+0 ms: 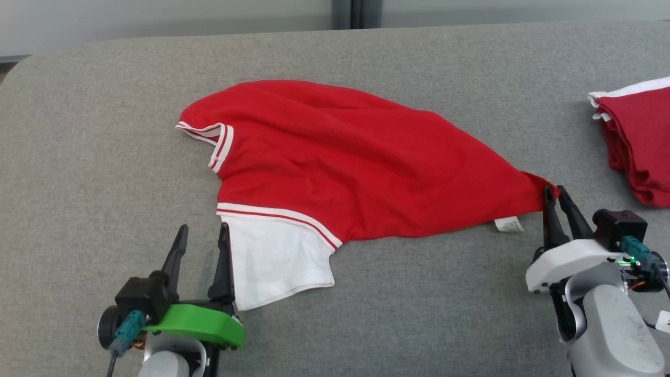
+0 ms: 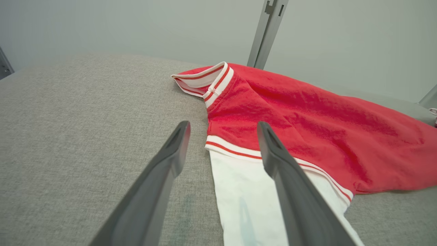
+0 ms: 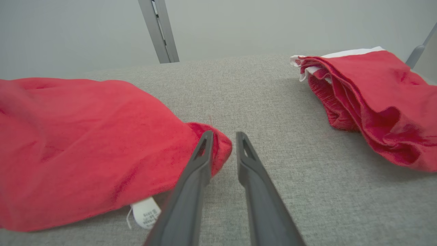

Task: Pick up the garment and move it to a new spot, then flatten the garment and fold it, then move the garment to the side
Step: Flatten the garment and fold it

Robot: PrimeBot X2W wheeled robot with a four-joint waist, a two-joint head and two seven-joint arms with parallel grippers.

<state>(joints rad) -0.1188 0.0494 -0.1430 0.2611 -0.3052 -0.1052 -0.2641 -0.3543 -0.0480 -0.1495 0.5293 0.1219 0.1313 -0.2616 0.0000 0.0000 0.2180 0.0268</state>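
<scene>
red garment (image 1: 356, 162) lies spread and rumpled on the grey fabric-covered desk (image 1: 78, 157), roughly centre. its body runs from a rounded hump at far left down to a narrow corner at right. a white sleeve (image 1: 272, 262) with a red-and-white striped band sticks out toward the near left, flat on the desk. a second striped edge (image 1: 220, 144) sits on the garment's left side. a small white label (image 1: 509, 224) pokes out from under the near hem, close to the right corner.

left gripper (image 1: 204, 228): jaws wide open, gripping nothing. it sits at near left, just beside the white sleeve. in my left wrist view one finger is over bare desk and the other over the sleeve's striped band.

right gripper (image 1: 555, 189): at the garment's right corner. jaws parted by a narrow gap. in my right wrist view grey desk shows through that gap and the red corner bunches against the left finger (image 3: 201, 153). i see no cloth pinched between them.

a second red-and-white pile of cloth (image 1: 638, 141) lies at far right, well apart from the garment.
</scene>
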